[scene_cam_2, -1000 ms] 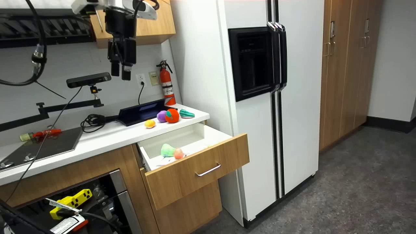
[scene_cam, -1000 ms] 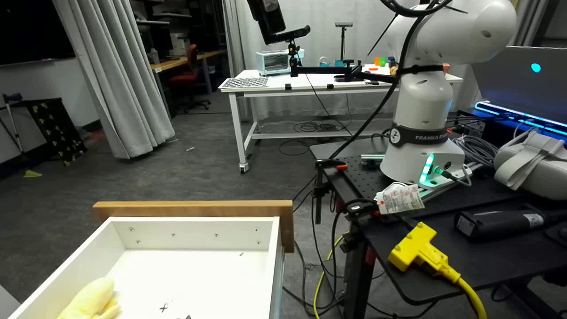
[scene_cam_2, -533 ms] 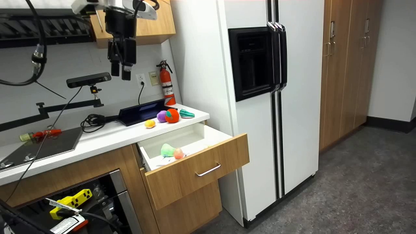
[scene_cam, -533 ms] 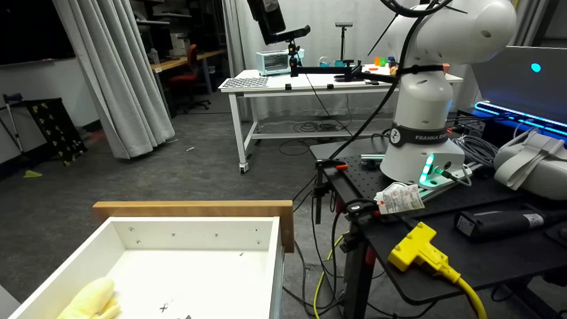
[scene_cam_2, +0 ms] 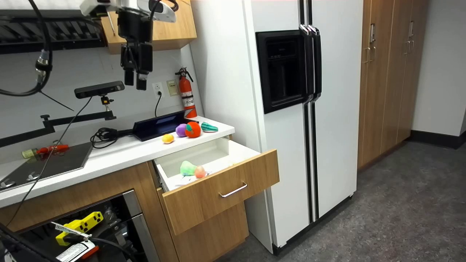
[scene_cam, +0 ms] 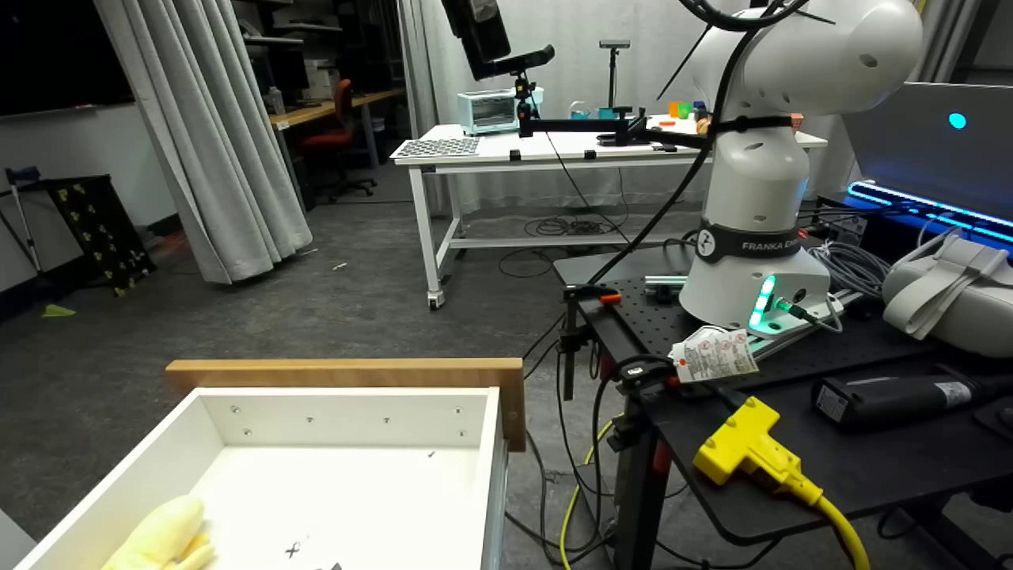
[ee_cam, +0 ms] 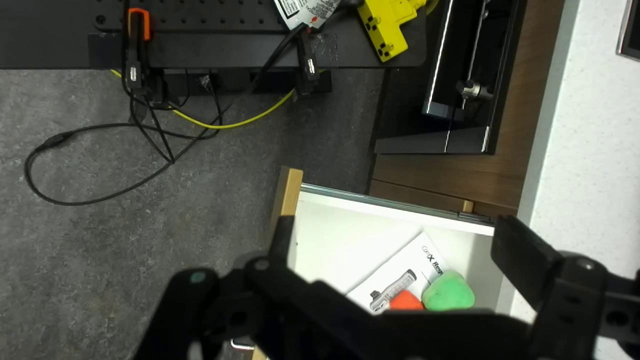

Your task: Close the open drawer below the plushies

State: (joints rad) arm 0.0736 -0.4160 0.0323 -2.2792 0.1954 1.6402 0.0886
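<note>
Below our spread hand (scene_cam_2: 135, 83), the drawer (scene_cam_2: 214, 189) points out from the counter (scene_cam_2: 123, 153), long axis along the counter's edge; we see everything unmoved since earlier.

Drawer (scene_cam: 340, 495) interior brightly lit in both exterior views, white bottom close to overexposed; yellow plush (scene_cam: 162, 532) pale, low on detail. Curtain (scene_cam: 206, 142) carries soft fold shadows; area beyond it dim, near black. Green light bar (scene_cam: 762, 301) glows on robot base (scene_cam: 720, 293); light strip (scene_cam: 934, 212) shines blue. In exterior view, refrigerator (scene_cam_2: 335, 145) bright, pinkish fringe along picture's top edge; lower left corner dark. In wrist view, gripper (ee_cam: 392, 235) dark, blurred, out of focus; counter (ee_cam: 590, 190) bright, grey floor (ee_cam: 75, 275) duller, cables (ee_cam: 172, 161) on it sharp.
</note>
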